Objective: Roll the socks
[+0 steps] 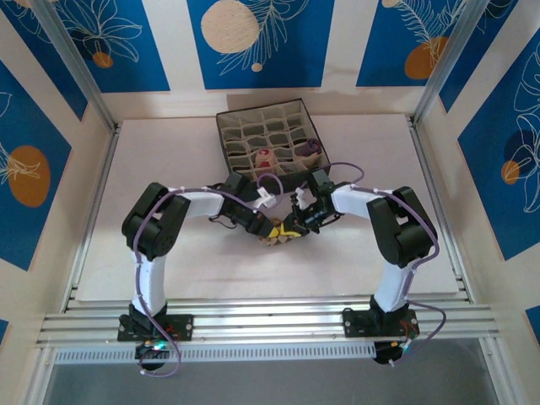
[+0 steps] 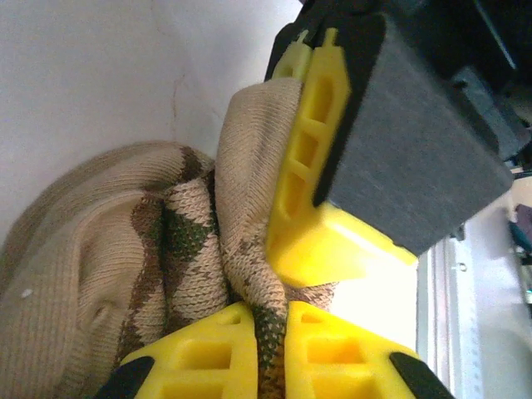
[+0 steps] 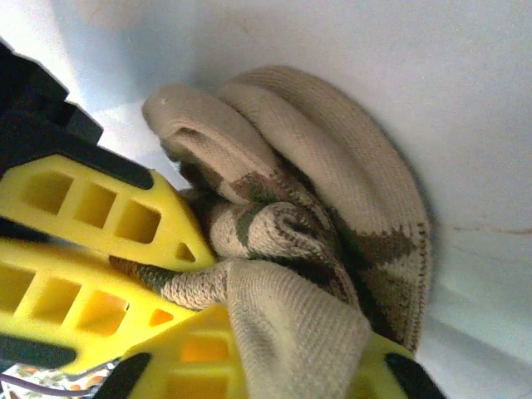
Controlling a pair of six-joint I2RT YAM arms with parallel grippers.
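Note:
The beige, brown and green camouflage-patterned sock (image 1: 279, 235) lies bunched on the white table between both grippers. In the left wrist view the sock (image 2: 125, 249) is a folded lump, and my left gripper (image 2: 270, 320) is shut on a dark-patterned fold of it. My right gripper (image 3: 287, 353) is shut on the plain beige cuff of the sock (image 3: 332, 208). The right gripper's yellow fingers (image 2: 312, 150) press against the cuff from above. From overhead, the left gripper (image 1: 272, 228) and right gripper (image 1: 297, 221) nearly touch. Two other socks sit rolled in the box: a beige-and-maroon one (image 1: 266, 157) and a dark purple one (image 1: 310, 148).
The grey fabric compartment box (image 1: 245, 126) stands at the back centre of the table, just behind the grippers. A metal frame rail (image 1: 270, 321) runs along the near edge, with uprights at both back corners. Bare white table (image 1: 169, 152) spreads to the left and right.

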